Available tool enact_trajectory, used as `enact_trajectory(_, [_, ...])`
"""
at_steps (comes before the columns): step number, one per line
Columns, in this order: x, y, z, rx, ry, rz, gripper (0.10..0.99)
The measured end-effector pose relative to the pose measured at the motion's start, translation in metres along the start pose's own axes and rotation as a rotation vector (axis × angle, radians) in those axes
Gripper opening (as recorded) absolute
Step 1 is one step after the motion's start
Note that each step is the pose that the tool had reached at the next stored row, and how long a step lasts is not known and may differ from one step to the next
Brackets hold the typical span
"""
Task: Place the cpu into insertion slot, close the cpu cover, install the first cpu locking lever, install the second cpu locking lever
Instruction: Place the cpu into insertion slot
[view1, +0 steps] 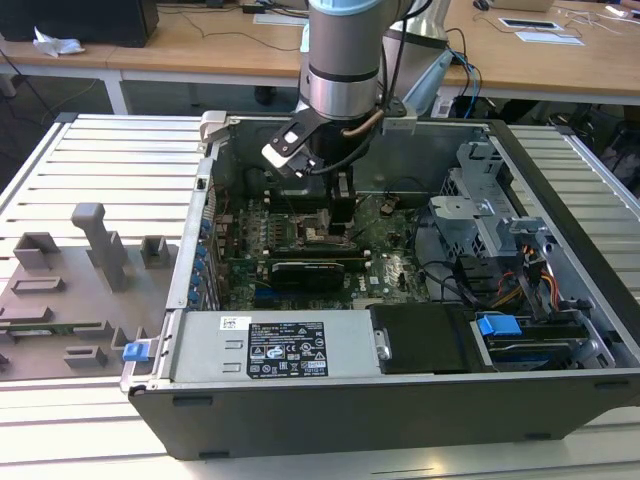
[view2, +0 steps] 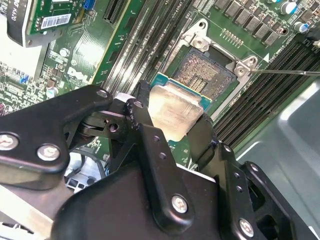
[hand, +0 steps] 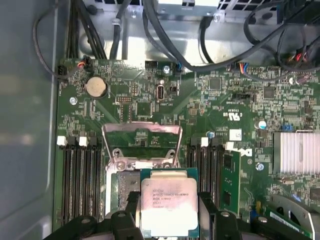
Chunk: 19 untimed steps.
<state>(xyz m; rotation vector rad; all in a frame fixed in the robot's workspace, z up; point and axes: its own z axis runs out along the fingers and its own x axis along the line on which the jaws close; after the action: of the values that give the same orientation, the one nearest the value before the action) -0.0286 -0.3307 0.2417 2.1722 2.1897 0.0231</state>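
**Entry: first step, placement, in hand**

We log the black hand (view2: 170, 120) clamped on the small flat silver-grey cpu (view2: 176, 111), held over the square dark insertion slot (view2: 210, 72). The thin silvery cpu cover (hand: 141, 129) stands open. We judge seating demands square, level alignment.

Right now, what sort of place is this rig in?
Probably a lab or workshop for PC assembly: an open computer case on a slatted metal table, wooden desks with cables behind, and the gripper holding the cpu over the motherboard.
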Motion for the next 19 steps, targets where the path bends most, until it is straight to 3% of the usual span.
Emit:
enact_trajectory(5, [0.0009, -0.0010, -0.0001, -0.002, -0.0002, 0.000, 0.541])
enact_trajectory(8, [0.0012, -0.0079, 0.0000, -0.003, 0.0001, 0.000, 0.541])
enact_trajectory(19, [0.0015, -0.0171, 0.0056, -0.002, -0.0001, 0.000, 0.541])
